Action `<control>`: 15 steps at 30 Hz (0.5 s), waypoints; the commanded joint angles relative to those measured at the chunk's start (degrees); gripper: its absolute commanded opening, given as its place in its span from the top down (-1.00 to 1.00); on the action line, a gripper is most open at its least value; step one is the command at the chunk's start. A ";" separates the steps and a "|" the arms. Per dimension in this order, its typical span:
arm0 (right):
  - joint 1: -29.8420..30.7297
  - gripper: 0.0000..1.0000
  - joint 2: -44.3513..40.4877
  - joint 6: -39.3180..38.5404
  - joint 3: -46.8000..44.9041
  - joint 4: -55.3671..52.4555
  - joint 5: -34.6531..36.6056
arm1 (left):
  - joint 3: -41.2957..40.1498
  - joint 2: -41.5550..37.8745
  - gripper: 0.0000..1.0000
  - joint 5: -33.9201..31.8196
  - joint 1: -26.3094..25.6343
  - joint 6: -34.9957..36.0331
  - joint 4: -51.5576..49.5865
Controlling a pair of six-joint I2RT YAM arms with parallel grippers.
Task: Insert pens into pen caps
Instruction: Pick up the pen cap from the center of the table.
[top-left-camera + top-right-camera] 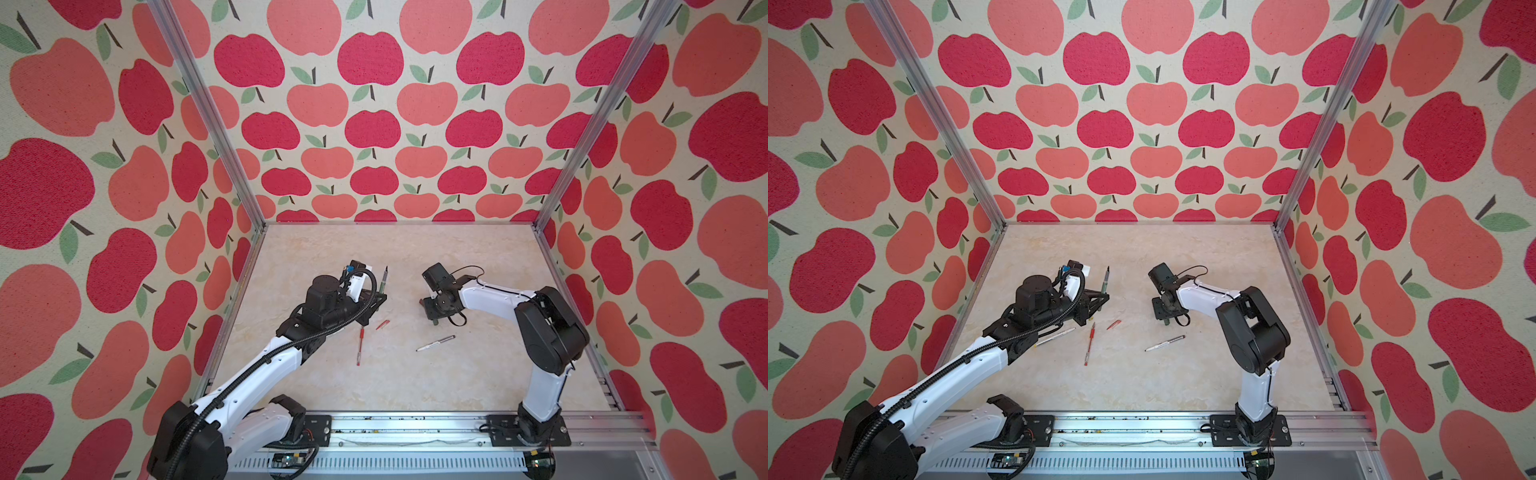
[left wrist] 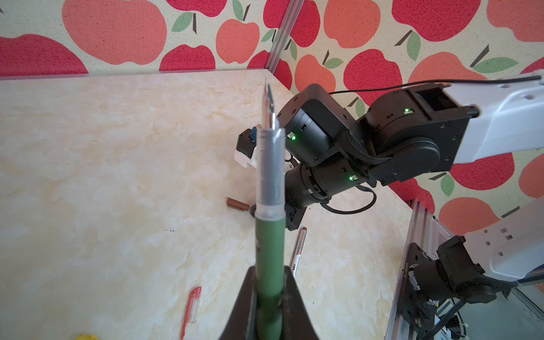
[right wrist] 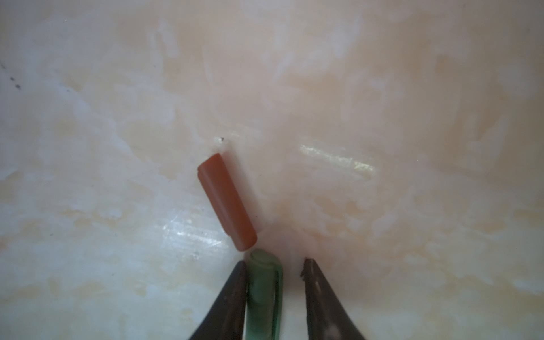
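Note:
My left gripper [image 2: 269, 294] is shut on the dark green pen [image 2: 269, 235], which sticks up above the table with its nib pointing away, as both top views show [image 1: 384, 280] [image 1: 1105, 279]. My right gripper [image 3: 273, 265] reaches down to the table with its jaws open around the dark green cap [image 3: 263, 288]. The cap rests against one finger, with a gap to the other. The maroon-brown cap [image 3: 226, 203] lies on the table just beyond the green one. On the table lie the red pen [image 1: 360, 347], the red cap [image 1: 382, 324] and the white brown-tipped pen [image 1: 435, 343].
A white pen [image 1: 1055, 336] lies partly under my left arm. A yellow cap [image 2: 85, 336] shows at the edge of the left wrist view. The marbled table [image 1: 395, 386] is walled in by apple-print panels and aluminium posts, with a rail along the front.

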 commanded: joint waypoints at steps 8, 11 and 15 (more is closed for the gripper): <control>1.56 0.39 5.52 -0.31 -2.04 -8.11 0.34 | 1.07 0.62 1.00 0.35 0.30 1.13 1.77; 1.69 0.45 5.61 -0.22 -2.33 -8.21 0.18 | 0.99 0.18 1.00 0.04 0.31 1.10 1.73; 1.71 0.60 4.93 -0.13 -2.96 -8.20 0.13 | 1.05 0.09 1.00 0.05 0.36 1.38 1.51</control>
